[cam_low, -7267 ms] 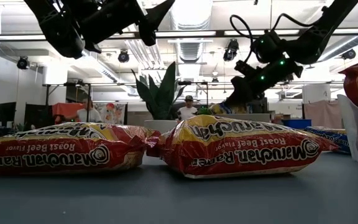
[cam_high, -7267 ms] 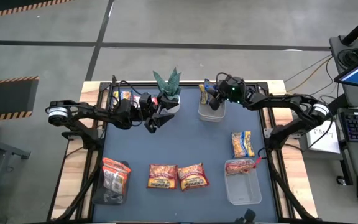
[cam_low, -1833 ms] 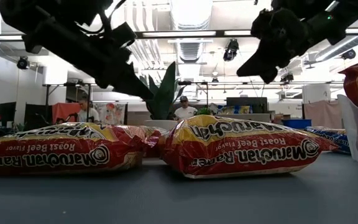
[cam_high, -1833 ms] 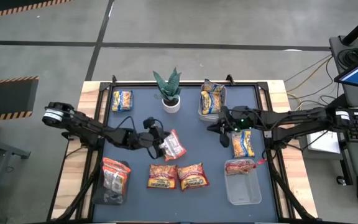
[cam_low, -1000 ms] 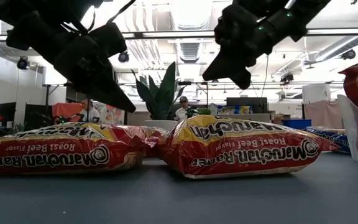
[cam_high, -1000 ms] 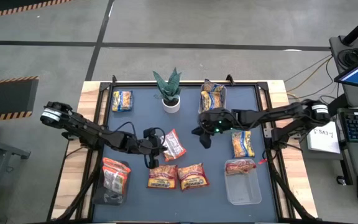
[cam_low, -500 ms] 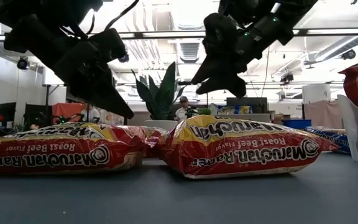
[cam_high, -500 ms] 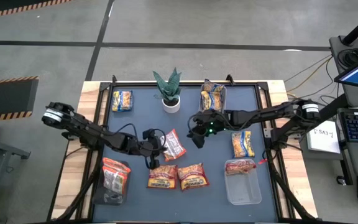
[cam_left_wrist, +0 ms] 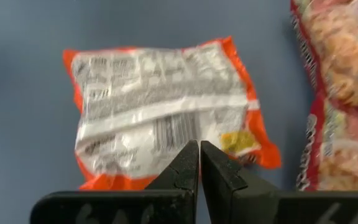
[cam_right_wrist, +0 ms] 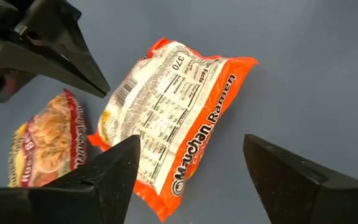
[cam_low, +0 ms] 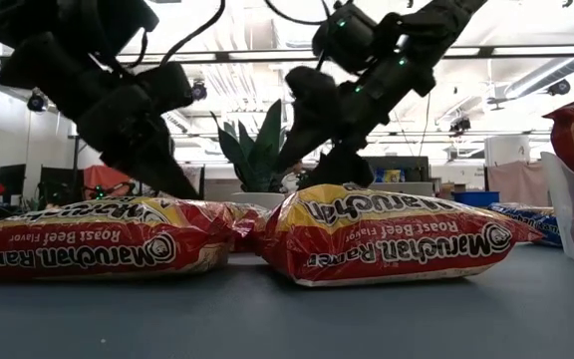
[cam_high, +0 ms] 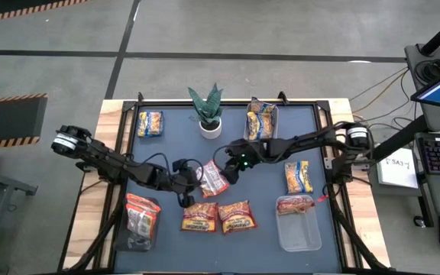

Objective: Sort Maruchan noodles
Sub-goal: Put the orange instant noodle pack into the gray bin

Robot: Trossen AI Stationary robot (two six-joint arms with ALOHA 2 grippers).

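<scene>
High view: orange packet lies between closed left gripper and spread right gripper.

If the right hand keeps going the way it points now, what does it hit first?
Most likely the orange Maruchan packet, lying label-side down on the table. The open right hand frames it between its fingers, though how far off it is remains unclear. The shut left hand sits beside it.

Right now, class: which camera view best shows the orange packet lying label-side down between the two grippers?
The right wrist view: the orange packet lies whole, its printing sharp. The left wrist view blurs it, the high view shows it small, and the low view hides it.
</scene>
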